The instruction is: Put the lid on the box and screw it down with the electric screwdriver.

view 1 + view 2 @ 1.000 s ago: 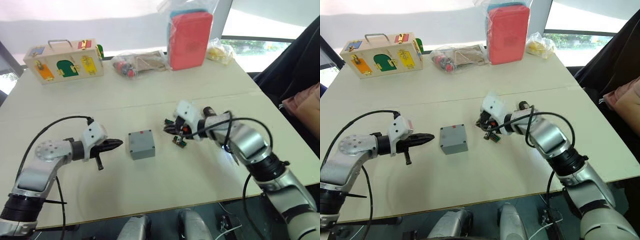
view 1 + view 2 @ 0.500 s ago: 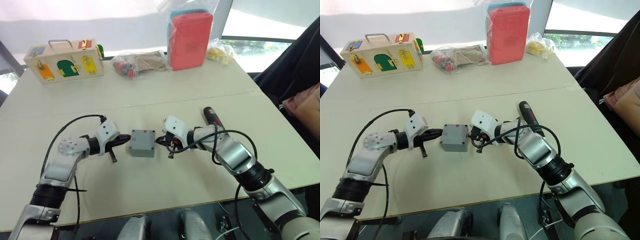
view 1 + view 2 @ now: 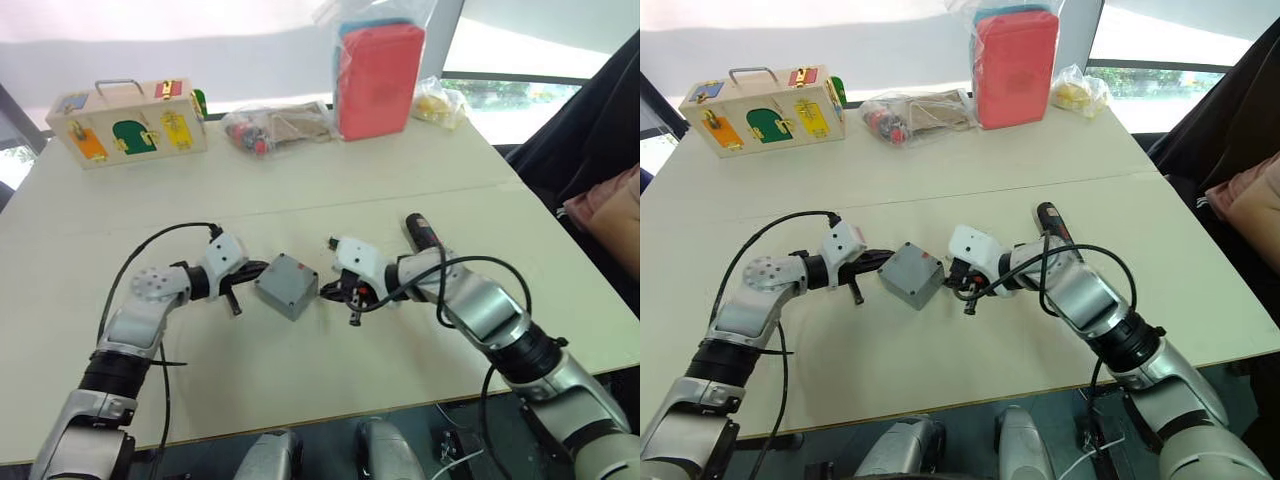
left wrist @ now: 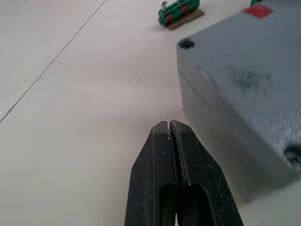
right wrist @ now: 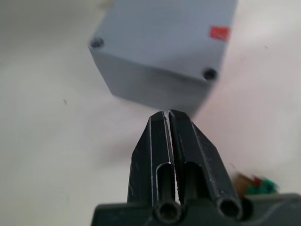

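The grey box (image 3: 287, 286) stands turned cornerwise at the table's middle. The lid (image 4: 244, 70) lies on top of it, with a red mark and corner screw holes showing. Left of the box, my left gripper (image 3: 258, 268) is shut and empty, its tip right at the box's left side. My right gripper (image 3: 325, 290) is also shut and empty, its tip close to the box's right corner. The black electric screwdriver (image 3: 422, 230) lies on the table behind my right forearm, held by neither gripper.
A small green connector block (image 4: 178, 12) lies beyond the box. At the table's back stand a wooden latch box (image 3: 128, 122), clear bags of small parts (image 3: 280, 125) and a red case in a bag (image 3: 380, 75). A person in dark clothing (image 3: 590, 130) sits at the right.
Both grippers closed in on the box from its two sides. The box has turned from square-on to cornerwise between their tips. The screwdriver stays on the table.
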Controlling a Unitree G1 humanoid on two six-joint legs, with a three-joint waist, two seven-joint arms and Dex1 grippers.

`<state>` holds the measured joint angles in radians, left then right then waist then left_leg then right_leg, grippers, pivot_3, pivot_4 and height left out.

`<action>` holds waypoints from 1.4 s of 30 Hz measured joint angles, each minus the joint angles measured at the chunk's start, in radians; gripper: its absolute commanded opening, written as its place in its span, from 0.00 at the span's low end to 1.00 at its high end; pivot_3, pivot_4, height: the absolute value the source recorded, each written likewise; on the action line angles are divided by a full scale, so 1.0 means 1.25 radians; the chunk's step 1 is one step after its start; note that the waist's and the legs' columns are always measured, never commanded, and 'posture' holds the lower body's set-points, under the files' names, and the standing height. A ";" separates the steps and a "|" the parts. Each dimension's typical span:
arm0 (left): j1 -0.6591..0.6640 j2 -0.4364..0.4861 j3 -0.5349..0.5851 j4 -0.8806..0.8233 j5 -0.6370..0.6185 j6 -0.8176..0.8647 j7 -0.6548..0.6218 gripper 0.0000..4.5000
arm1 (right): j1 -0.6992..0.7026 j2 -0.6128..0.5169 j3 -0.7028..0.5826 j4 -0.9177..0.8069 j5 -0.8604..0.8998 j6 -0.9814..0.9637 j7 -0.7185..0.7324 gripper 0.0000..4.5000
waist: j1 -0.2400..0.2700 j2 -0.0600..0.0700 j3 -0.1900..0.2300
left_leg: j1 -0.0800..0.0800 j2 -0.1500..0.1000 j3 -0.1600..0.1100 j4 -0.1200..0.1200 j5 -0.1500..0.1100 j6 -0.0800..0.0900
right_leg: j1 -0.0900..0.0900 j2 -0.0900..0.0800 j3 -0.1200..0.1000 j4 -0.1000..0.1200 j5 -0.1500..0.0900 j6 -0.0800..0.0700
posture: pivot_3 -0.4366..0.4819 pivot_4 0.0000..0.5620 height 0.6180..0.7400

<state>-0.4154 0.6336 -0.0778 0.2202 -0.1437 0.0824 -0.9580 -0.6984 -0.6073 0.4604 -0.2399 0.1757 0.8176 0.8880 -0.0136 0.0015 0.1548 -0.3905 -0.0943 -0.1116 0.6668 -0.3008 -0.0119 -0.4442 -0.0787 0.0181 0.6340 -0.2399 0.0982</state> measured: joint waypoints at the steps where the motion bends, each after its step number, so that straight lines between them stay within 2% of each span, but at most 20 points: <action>1: 0.007 0.006 0.009 -0.005 -0.004 0.002 -0.004 0.00 | -0.007 -0.001 -0.006 0.009 -0.004 -0.008 0.000 0.02 | -0.001 0.000 0.000 | 0.000 0.000 0.000 0.000 0.000 0.000 | 0.000 0.000 0.000 0.000 0.000 0.000 | 0.48 0.27 1.00; 8: 0.114 0.086 0.033 -0.161 -0.072 0.087 -0.083 0.00 | -0.058 0.074 -0.022 0.196 -0.053 -0.137 -0.037 0.02 | -0.003 -0.001 0.000 | 0.000 0.000 0.000 -0.001 0.000 0.000 | -0.001 0.000 0.001 0.000 0.000 0.000 | 0.48 0.27 1.00; 13: 0.154 0.094 0.049 -0.230 -0.092 0.127 -0.082 0.00 | -0.059 0.159 -0.006 0.273 -0.072 -0.204 -0.039 0.02 | -0.001 -0.001 0.000 | 0.000 0.000 0.000 0.000 0.000 0.000 | 0.000 0.000 0.001 0.000 0.000 0.000 | 0.48 0.27 1.00; 17: 0.174 0.094 0.049 -0.256 -0.102 0.153 -0.081 0.00 | -0.055 0.182 -0.003 0.307 -0.084 -0.224 -0.037 0.02 | -0.001 -0.001 0.000 | 0.000 0.000 0.000 0.000 0.000 0.000 | 0.000 0.000 0.001 0.001 0.000 0.000 | 0.48 0.27 1.00; 24: 0.158 0.073 0.042 -0.267 -0.100 0.166 -0.055 0.00 | -0.029 0.193 -0.002 0.311 -0.099 -0.225 -0.027 0.02 | -0.002 -0.001 0.000 | 0.000 0.000 0.000 0.000 0.000 0.000 | 0.000 0.000 0.001 0.001 0.000 0.000 | 0.48 0.27 1.00; 31: 0.099 0.048 0.033 -0.223 -0.080 0.163 -0.040 0.00 | -0.003 0.174 -0.004 0.242 -0.100 -0.163 -0.001 0.02 | -0.002 -0.001 0.000 | 0.000 0.000 0.000 0.000 0.000 0.000 | 0.000 0.000 0.000 0.001 0.000 0.000 | 0.48 0.27 1.00; 42: 0.086 0.045 0.016 -0.209 -0.068 0.156 -0.054 0.00 | 0.013 0.154 -0.013 0.168 -0.099 -0.105 -0.005 0.02 | -0.002 -0.001 0.000 | 0.000 0.000 0.000 0.000 0.000 0.000 | 0.000 0.000 0.000 0.001 0.000 0.000 | 0.48 0.27 1.00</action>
<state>-0.3078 0.6904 -0.0575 -0.0412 -0.2291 0.2768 -1.0260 -0.6826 -0.4153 0.4441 -0.0302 0.0521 0.6869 0.8822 -0.0167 0.0007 0.1546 -0.3904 -0.0941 -0.1117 0.6668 -0.3005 -0.0124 -0.4448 -0.0785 0.0185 0.6355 -0.2399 0.0982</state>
